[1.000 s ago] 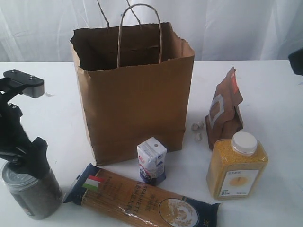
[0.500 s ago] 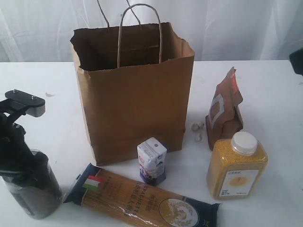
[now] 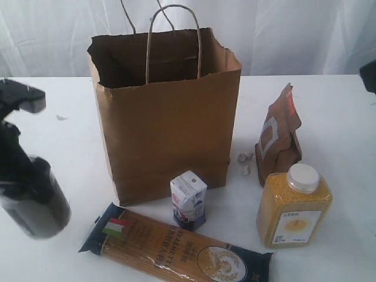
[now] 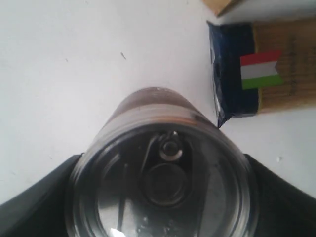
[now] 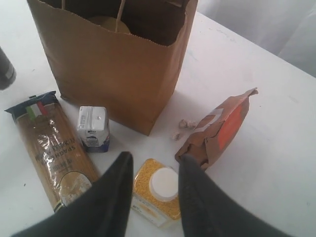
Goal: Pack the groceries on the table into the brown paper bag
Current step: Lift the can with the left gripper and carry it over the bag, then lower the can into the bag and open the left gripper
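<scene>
My left gripper (image 3: pixel 28 187) is shut on the silver tin can (image 3: pixel 36 207), which hangs blurred above the table (image 3: pixel 70 147) at the front left. In the left wrist view the can's pull-tab top (image 4: pixel 163 180) fills the space between the dark fingers (image 4: pixel 29 215). The brown paper bag (image 3: pixel 170 117) stands open in the middle. In front of it lie the spaghetti packet (image 3: pixel 176 249) and the small carton (image 3: pixel 188 198). The yellow-grain bottle (image 3: pixel 294 205) and brown pouch (image 3: pixel 279 138) stand to the right. My right gripper (image 5: pixel 155 158) hovers open high above the bottle (image 5: pixel 157 191).
Small crumpled scraps (image 3: pixel 245 161) lie between the bag and the pouch. A round tan shape (image 5: pixel 106 22) shows inside the bag (image 5: pixel 108 64). A white curtain hangs behind the table. The spaghetti packet's flag end (image 4: pixel 261 69) lies close to the can.
The left gripper came down around the can, closed on it and raised it off the table. The right arm and the other groceries have not moved.
</scene>
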